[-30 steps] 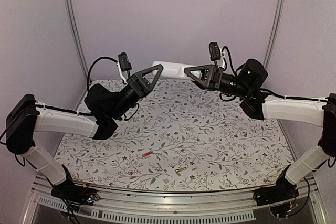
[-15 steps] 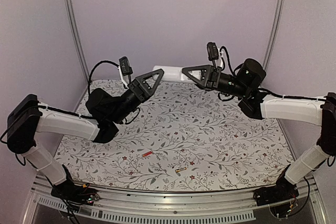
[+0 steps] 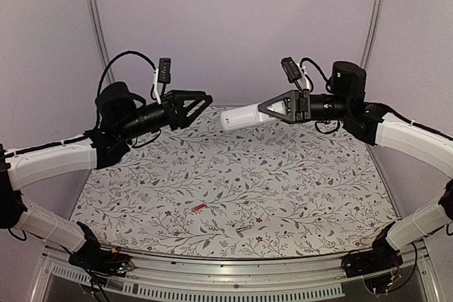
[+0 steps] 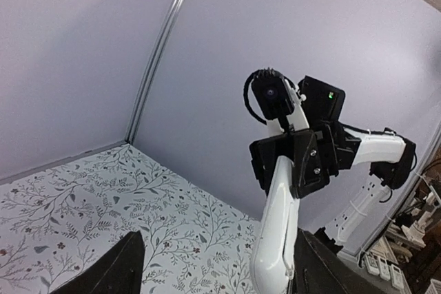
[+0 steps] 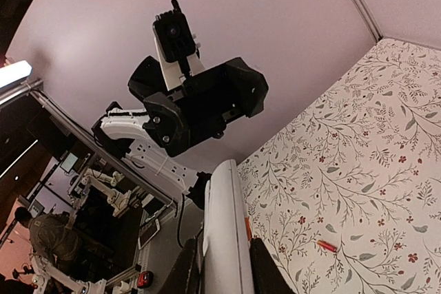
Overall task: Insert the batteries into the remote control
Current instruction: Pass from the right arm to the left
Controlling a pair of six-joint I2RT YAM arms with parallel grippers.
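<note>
Since a second ago my left claw [image 3: 204, 98] has let go of the remote [image 3: 239, 117] and swung off to the left, jaws spread. My right claw [image 3: 263, 109] pinches the remote by one end, holding it in the air over the far desk [image 3: 318, 189]. Red battery [image 3: 199, 207] and dark battery [image 3: 244, 229] lie apart near the front edge.

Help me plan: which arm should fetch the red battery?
Left. The left hand is open and empty; the right hand is shut on the remote control. The red battery lies left of centre.
</note>
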